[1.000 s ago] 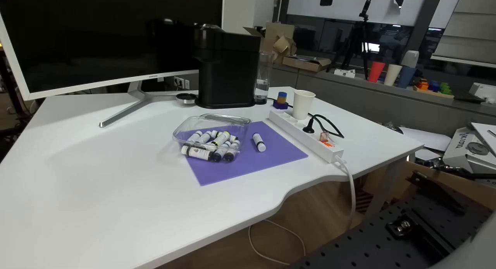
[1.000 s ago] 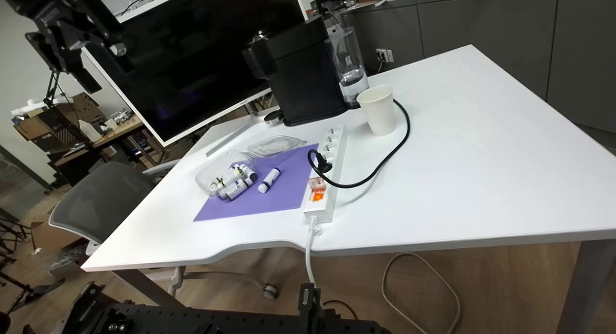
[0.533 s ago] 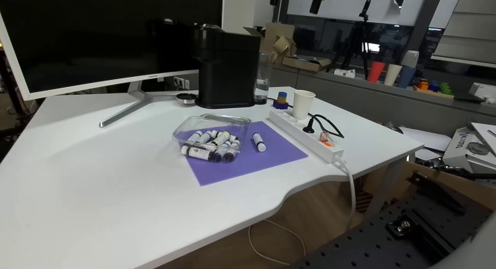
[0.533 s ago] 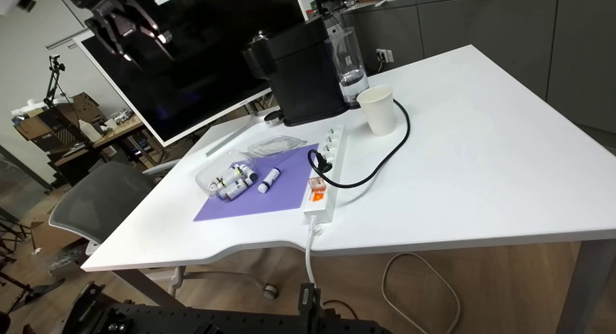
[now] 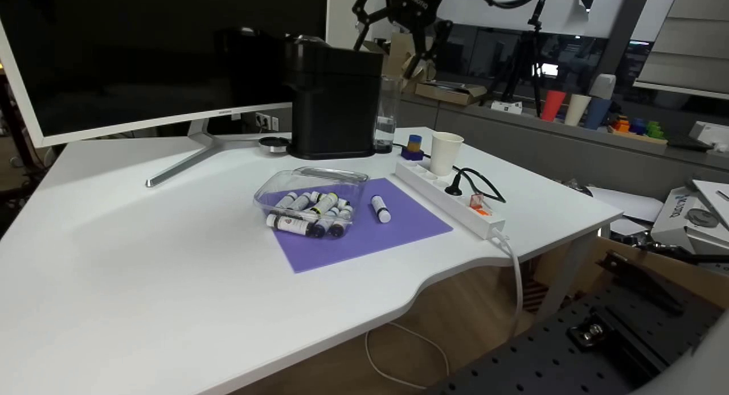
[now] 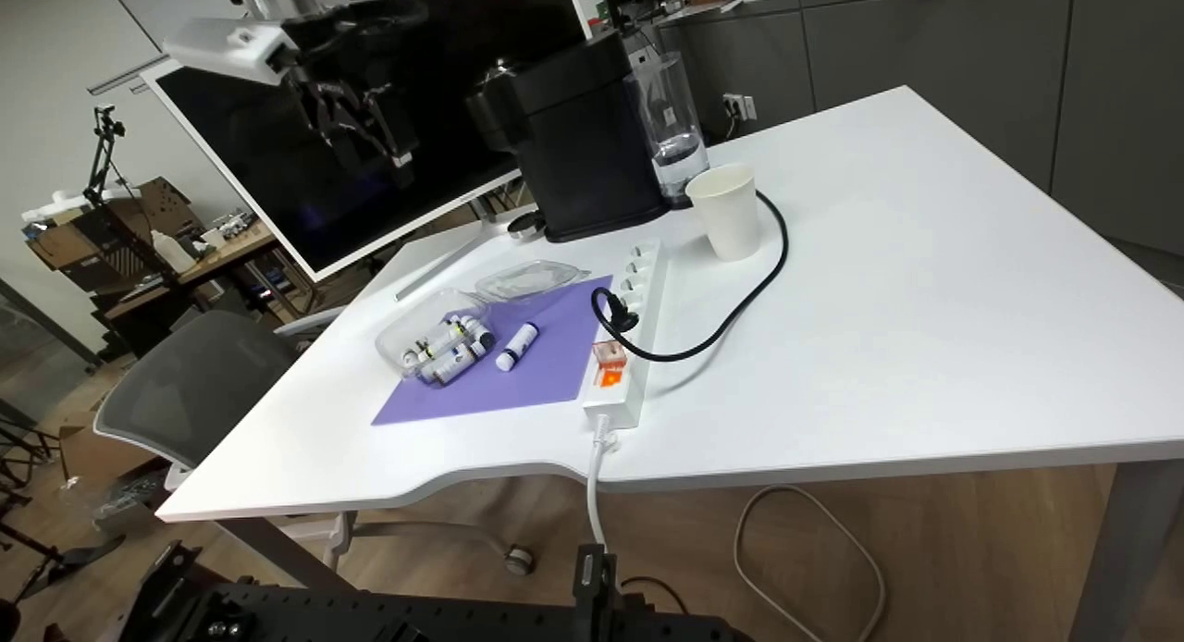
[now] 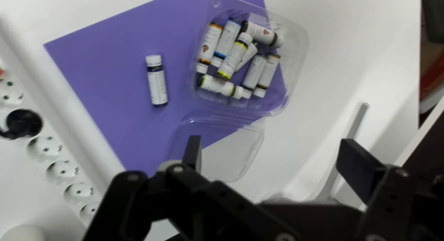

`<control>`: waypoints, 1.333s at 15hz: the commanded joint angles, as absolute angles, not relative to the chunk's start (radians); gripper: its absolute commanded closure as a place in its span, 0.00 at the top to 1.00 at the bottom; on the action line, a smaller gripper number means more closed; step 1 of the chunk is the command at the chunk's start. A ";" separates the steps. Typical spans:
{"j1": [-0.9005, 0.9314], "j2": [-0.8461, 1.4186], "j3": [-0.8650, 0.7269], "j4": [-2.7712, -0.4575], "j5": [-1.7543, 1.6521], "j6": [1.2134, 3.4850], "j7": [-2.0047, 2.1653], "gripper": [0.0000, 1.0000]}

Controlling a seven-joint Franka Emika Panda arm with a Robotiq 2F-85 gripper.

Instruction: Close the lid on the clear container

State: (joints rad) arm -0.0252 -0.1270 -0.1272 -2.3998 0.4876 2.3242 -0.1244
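The clear container (image 5: 267,191) holds several small white-labelled bottles and sits partly on a purple mat. It also shows in an exterior view (image 6: 393,339) and in the wrist view (image 7: 295,65). Its transparent lid (image 7: 236,152) lies folded open beside it, joined along one edge. The lid shows in both exterior views (image 5: 333,174) (image 6: 529,279). My gripper (image 7: 274,152) (image 5: 384,58) is open and empty, high above the table; both exterior views show it near the black machine and monitor (image 6: 375,156). In the wrist view one finger covers part of the lid.
A loose bottle (image 7: 158,83) lies on the purple mat (image 5: 370,244) beside the container. A white power strip (image 5: 444,201), a paper cup (image 5: 446,153), a tall black machine (image 5: 336,102), a clear cylinder (image 6: 671,124) and a large monitor (image 5: 142,59) stand around it.
My gripper has come down into one exterior view and moved to the right across the monitor in the other, turning as it goes. The container, lid and bottles have not moved.
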 commanded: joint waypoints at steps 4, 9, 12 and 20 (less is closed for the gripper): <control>-0.062 -0.009 -0.121 -2.326 0.652 2.258 -0.179 1.00; -0.070 0.032 -0.116 -2.319 0.684 2.366 -0.161 1.00; -0.091 0.114 -0.123 -2.296 0.721 2.430 -0.152 1.00; -0.159 0.333 -0.100 -2.212 0.805 2.463 -0.160 1.00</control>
